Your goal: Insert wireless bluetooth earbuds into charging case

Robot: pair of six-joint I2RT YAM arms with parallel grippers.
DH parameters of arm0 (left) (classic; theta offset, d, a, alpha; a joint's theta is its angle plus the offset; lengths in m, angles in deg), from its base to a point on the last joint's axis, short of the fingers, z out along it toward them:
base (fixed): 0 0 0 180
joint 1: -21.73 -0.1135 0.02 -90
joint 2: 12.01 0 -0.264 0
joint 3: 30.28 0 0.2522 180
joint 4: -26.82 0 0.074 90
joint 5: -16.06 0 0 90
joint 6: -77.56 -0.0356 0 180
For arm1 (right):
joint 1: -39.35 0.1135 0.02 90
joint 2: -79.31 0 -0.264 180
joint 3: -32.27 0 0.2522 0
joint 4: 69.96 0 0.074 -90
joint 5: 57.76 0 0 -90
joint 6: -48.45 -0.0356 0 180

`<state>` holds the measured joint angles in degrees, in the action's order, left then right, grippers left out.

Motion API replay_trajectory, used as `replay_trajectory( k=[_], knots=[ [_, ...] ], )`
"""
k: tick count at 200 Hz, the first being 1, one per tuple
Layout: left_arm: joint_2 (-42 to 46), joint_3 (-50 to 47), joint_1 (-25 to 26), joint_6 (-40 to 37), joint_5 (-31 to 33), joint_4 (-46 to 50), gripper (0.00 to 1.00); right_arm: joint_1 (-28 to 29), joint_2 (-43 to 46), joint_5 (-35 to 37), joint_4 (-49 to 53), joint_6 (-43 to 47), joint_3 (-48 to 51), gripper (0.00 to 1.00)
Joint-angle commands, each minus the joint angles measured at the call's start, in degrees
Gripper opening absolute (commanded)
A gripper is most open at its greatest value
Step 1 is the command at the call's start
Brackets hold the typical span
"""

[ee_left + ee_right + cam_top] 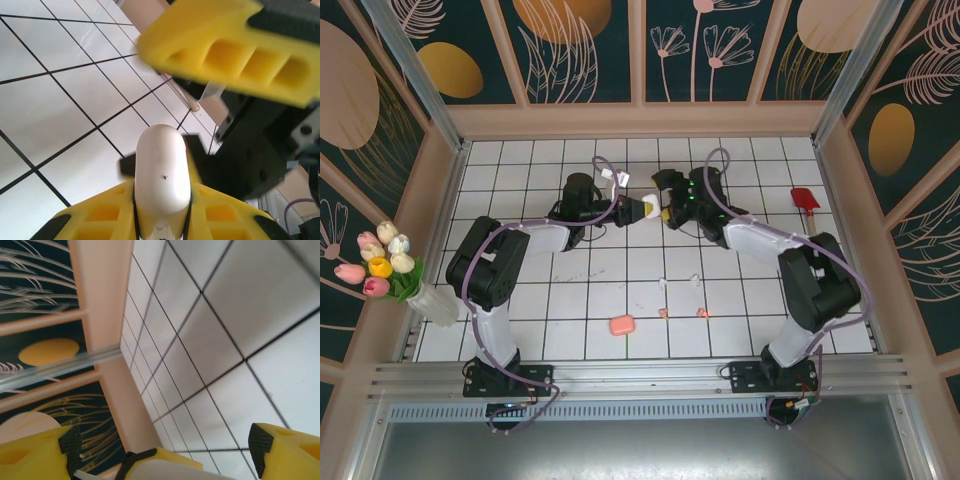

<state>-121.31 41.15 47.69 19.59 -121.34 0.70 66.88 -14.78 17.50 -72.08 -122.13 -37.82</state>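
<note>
Pink case [622, 325]: lies shut on the tiles nearest the arm bases, touched by neither arm.
Pink earbuds [663, 313]: two tiny pieces just beyond and to the right of the pink case, loose on the tiles and apart from each other.
White earbuds [696, 279]: two tiny pieces one tile row farther out, also loose; none of the four earbuds is in a case.
Left gripper [638, 208]: raised over mid-table, its yellow fingers clamped tight on the white case.
White case [163, 185]: held by its lower part and clear of the tiles, with its rounded end sticking out toward the other arm. No open lid shows, though the seam cannot be made out.
Right gripper [667, 213]: faces the left one tip to tip, jaws spread wide and gripping nothing. Its wrist view shows the tip of the left gripper and the case low between its fingers.
Red spatula [805, 198]: lies far right on the tiles, well apart from the work.
Step in hand: probably readying the white case between the two arms, for a lid opening or a handover, before any earbud is fetched.
Next move calls for: the right gripper meeting the free end of the case squarely while the left gripper holds firm. The shell is smooth and rounded and could slip or twist.
</note>
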Motion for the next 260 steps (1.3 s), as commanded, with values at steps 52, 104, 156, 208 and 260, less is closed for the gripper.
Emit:
replay_trajectory(
  k=[52, 104, 156, 208, 260],
  knots=[
    [0.6, 2.3, 0.1, -2.4, -3.7, 4.6, 0.11, -11.6, 15.7, -11.8, -4.1, 39.4, 11.8, 0.88],
    [0.4, 4.5, 0.2, -3.6, -5.5, 8.3, 0.11, -9.1, 14.4, -19.3, -1.8, 55.2, 11.4, 0.85],
    [0.6, 4.7, 0.1, -3.8, -6.3, 9.3, 0.11, -5.9, 9.3, -20.2, -1.4, 57.5, 8.7, 0.82],
    [1.3, 4.6, 0.1, -4.4, -6.7, 10.2, 0.11, -5.2, 5.1, -20.0, -2.1, 57.0, 6.4, 0.8],
    [1.8, 4.6, 0.1, -4.8, -6.7, 10.6, 0.11, -4.7, 1.4, -20.7, -2.4, 56.6, 4.4, 0.78]
  ],
)
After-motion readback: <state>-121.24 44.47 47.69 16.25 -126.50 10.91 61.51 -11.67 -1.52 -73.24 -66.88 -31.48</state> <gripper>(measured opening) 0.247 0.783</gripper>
